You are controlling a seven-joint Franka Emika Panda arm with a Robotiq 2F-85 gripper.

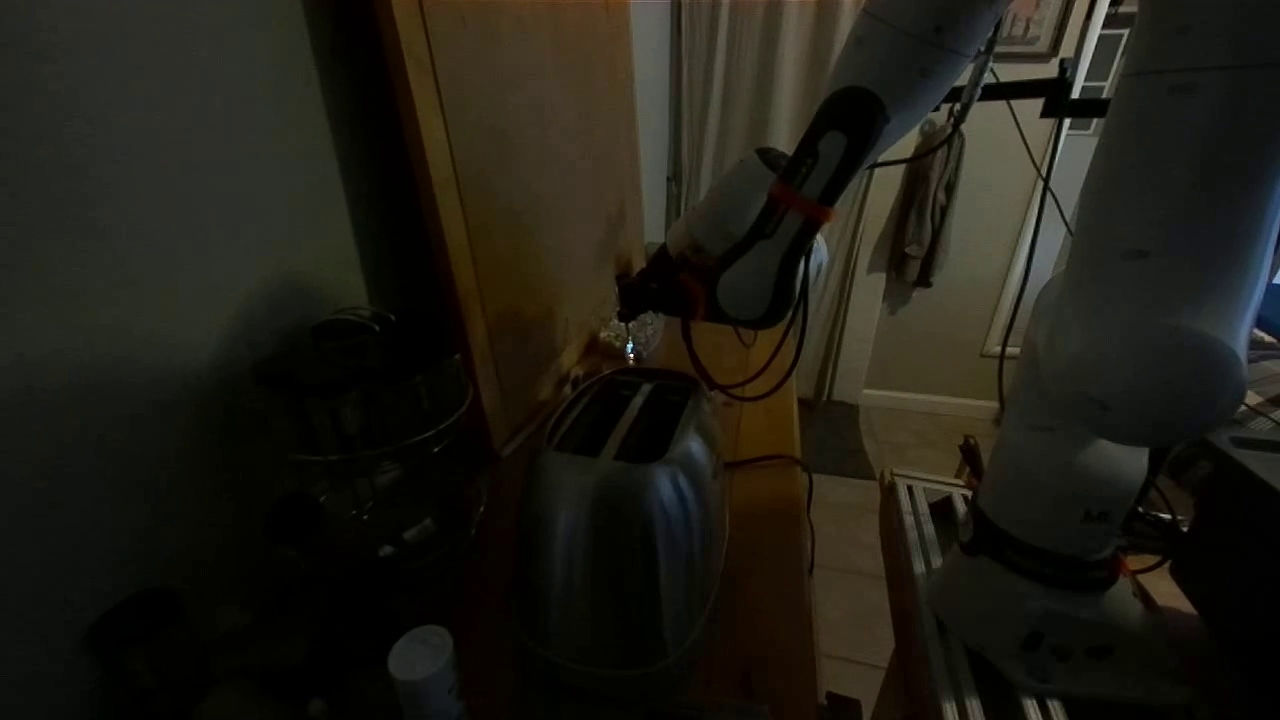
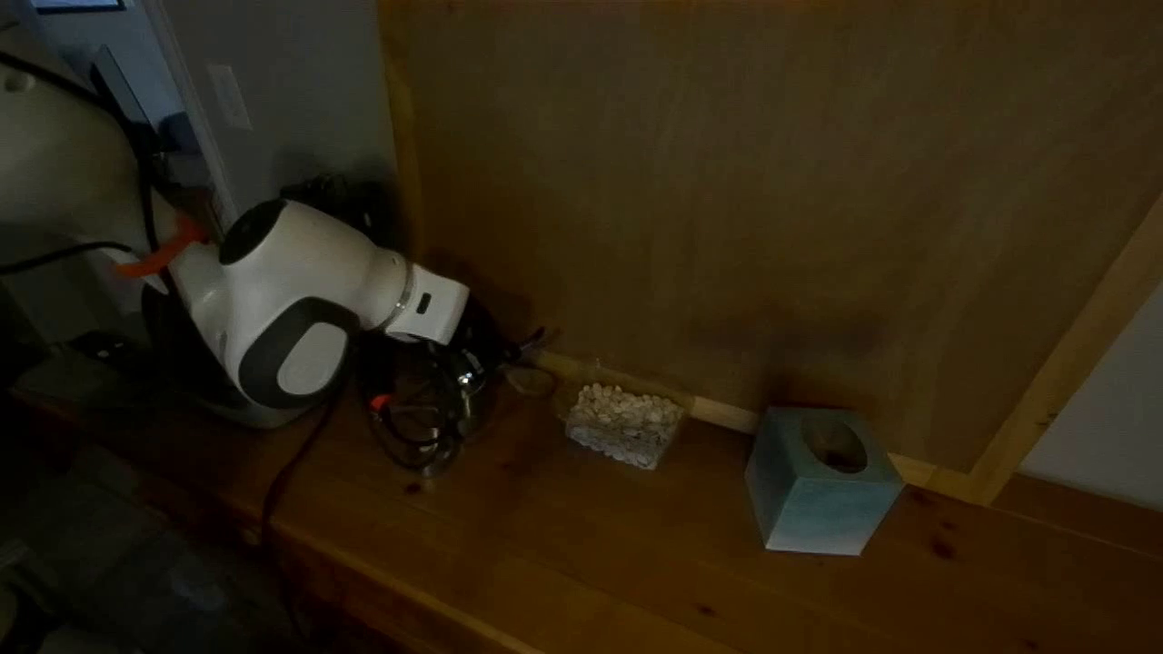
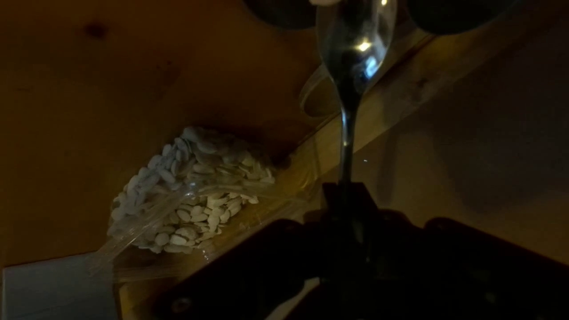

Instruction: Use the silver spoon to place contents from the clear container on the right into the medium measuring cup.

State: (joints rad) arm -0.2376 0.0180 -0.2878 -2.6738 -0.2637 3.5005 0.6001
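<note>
My gripper (image 3: 349,195) is shut on the silver spoon (image 3: 355,53) by its handle in the wrist view. The spoon's bowl reaches the top edge, where a pale bit shows at its tip. In an exterior view the gripper (image 1: 630,300) holds the spoon (image 1: 630,348) pointing down above the counter, beyond the toaster. The clear container (image 2: 627,422) of pale seeds stands on the counter to the gripper's right; it also shows in the wrist view (image 3: 191,191). A round clear rim (image 3: 320,93) lies behind the spoon. Dark rounded shapes (image 3: 449,18) are cut off at the top. I cannot tell which is the medium measuring cup.
A blue-grey tissue box (image 2: 822,490) stands right of the seed container. A wooden board (image 2: 772,209) rises behind the counter (image 2: 581,545). A metal toaster (image 1: 630,540) stands close to the arm's working area. A cable hangs over the counter's front edge. The light is dim.
</note>
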